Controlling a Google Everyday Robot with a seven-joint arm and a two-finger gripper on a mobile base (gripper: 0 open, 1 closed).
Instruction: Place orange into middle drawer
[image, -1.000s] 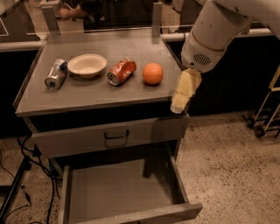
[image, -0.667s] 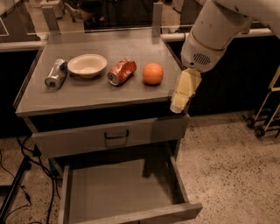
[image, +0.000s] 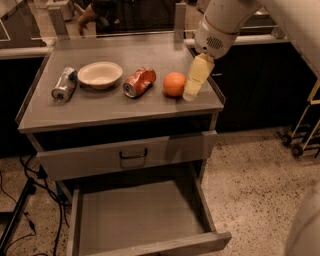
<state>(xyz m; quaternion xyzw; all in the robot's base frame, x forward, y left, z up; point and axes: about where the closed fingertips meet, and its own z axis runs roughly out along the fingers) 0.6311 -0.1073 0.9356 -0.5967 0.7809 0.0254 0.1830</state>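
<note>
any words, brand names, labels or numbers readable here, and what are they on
No text can be read.
On the crushed red can: markings too blurred to read.
On the silver can: print too blurred to read.
On the white bowl, orange, open drawer: none.
On the gripper, just right of the orange: none.

Above my gripper (image: 191, 93), beside the orange (image: 174, 83), my arm (image: 226, 20) runs off the top edge, and the open drawer (image: 142, 215) is cut by the bottom.
</note>
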